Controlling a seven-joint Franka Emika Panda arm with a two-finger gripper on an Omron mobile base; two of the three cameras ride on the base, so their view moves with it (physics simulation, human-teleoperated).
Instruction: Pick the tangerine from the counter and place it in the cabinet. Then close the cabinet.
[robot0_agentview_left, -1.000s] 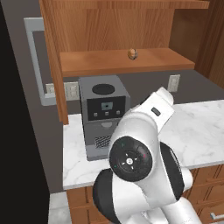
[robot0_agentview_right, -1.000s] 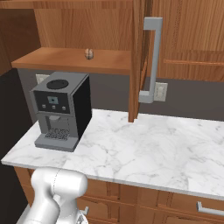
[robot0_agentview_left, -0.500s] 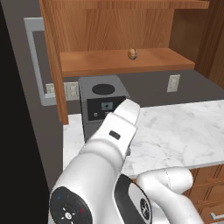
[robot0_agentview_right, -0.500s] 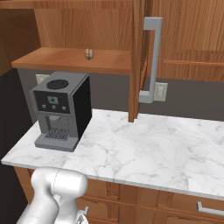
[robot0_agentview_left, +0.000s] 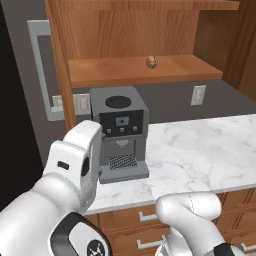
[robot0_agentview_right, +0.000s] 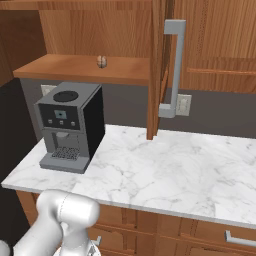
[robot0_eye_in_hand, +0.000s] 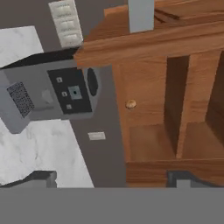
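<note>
the white arm (robot0_agentview_left: 75, 170) is bent low at the left, in front of the coffee machine (robot0_agentview_left: 120, 132) on the counter (robot0_agentview_left: 200, 150). the gripper (robot0_eye_in_hand: 111, 179) has its fingers wide apart, holding nothing. the tangerine (robot0_agentview_left: 151, 61) lies on the cabinet (robot0_agentview_left: 145, 70) shelf, doors open.

The small orange-brown tangerine (robot0_agentview_left: 151, 61) sits on the open cabinet (robot0_agentview_left: 145, 72) shelf.
</note>
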